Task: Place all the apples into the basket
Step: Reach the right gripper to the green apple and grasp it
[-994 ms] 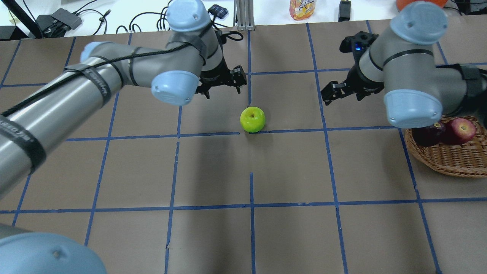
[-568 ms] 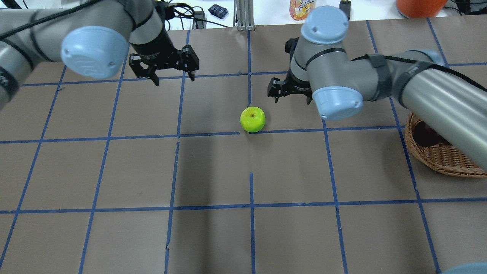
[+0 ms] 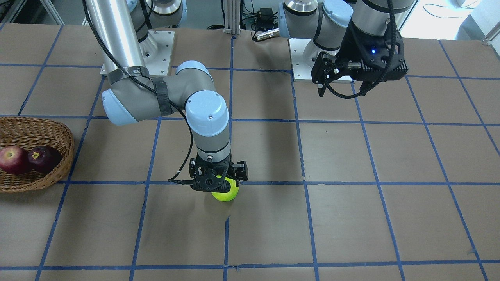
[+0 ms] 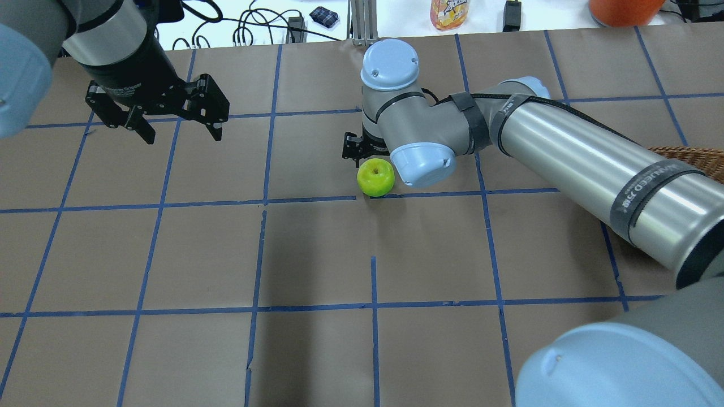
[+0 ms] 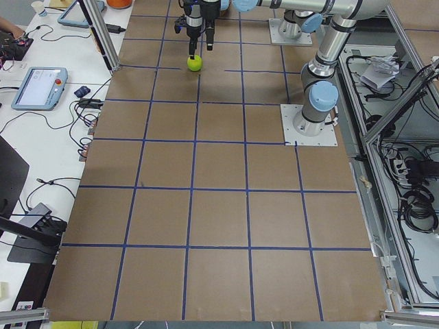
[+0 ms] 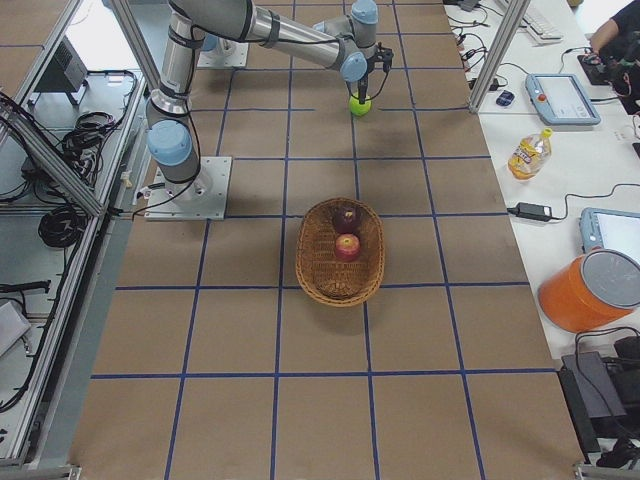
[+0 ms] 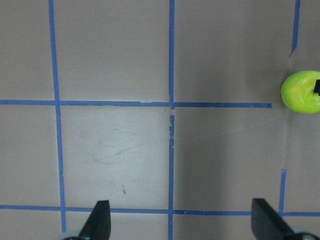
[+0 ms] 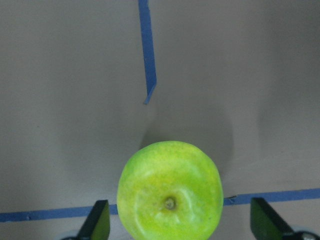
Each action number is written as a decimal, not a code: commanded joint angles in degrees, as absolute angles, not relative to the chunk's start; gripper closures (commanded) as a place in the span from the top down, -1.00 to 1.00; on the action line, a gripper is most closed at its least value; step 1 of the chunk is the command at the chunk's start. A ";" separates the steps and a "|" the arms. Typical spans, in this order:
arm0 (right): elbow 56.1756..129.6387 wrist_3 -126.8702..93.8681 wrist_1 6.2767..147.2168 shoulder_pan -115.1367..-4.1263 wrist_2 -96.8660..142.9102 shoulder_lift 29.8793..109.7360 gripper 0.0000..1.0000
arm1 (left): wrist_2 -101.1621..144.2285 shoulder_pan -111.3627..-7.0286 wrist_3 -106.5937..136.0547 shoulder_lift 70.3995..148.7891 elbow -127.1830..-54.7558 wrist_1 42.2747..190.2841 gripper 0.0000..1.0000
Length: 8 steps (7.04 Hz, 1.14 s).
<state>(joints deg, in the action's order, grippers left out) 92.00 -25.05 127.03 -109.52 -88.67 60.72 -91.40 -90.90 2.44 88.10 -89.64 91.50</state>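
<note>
The yellow-green apple (image 4: 375, 177) sits on the brown table near its middle. My right gripper (image 8: 179, 212) is open and low over it, one finger on each side, not closed on it. It also shows in the front view (image 3: 220, 186) over the apple (image 3: 226, 194). The wicker basket (image 3: 47, 132) stands on my right side and holds the red apple (image 3: 13, 160) and the dark purple apple (image 3: 43, 158). My left gripper (image 4: 184, 134) is open and empty, raised well to the left of the green apple (image 7: 301, 91).
A juice bottle (image 4: 449, 14), an orange bucket (image 4: 622, 8) and cables lie on the white bench beyond the table's far edge. My right forearm (image 4: 594, 164) stretches across between the basket rim (image 4: 693, 158) and the green apple.
My right arm has swung from near the basket to the left and down over the green apple. My left arm has drawn away to the left. Both grippers stay open.
</note>
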 commanded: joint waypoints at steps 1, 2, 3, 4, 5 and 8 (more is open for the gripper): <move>92.28 -25.58 129.88 -110.47 -91.55 58.37 1.00 | -89.91 -90.35 2.37 87.36 -93.16 86.35 1.00; 92.20 -25.58 130.86 -110.65 -91.93 56.79 1.00 | -90.43 -89.74 1.94 87.36 -92.55 85.79 1.00; 92.20 -25.32 131.83 -110.65 -91.85 55.47 1.00 | -90.44 -89.04 1.93 87.45 -91.16 86.39 1.00; 92.20 -24.96 132.01 -110.65 -91.93 55.29 0.96 | -90.09 -87.73 1.93 87.71 -89.75 87.79 1.00; 91.85 -23.83 131.84 -110.65 -92.19 55.37 0.04 | -89.91 -87.37 1.93 87.71 -89.56 88.32 1.00; 90.70 -14.14 127.39 -106.73 -92.29 61.48 -0.24 | -90.00 -87.45 1.85 87.63 -89.65 88.42 1.00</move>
